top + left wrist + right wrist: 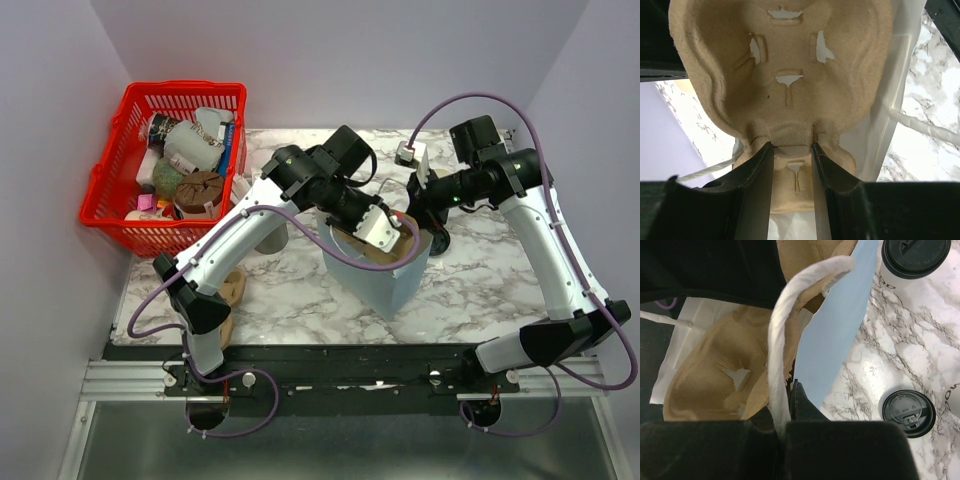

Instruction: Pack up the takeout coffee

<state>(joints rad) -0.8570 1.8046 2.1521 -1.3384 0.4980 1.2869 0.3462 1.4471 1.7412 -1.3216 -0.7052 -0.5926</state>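
Observation:
Two takeout coffee cups with black lids [915,257] [908,412] stand on the marble to the right of the bag in the right wrist view. A pale blue paper bag [385,280] stands open at the table's middle. My left gripper [792,147] is shut on the middle ridge of a brown pulp cup carrier [790,60] and holds it tilted in the bag's mouth [372,252]. My right gripper [790,390] is shut on the bag's twisted white handle [782,320] at the bag's right rim. In the top view the right arm partly hides the cups.
A red basket [185,90] full of mixed items sits at the back left. A pale cup [272,236] stands under the left arm, and a brown object [232,290] lies near that arm's base. The table's near edge runs along the black rail.

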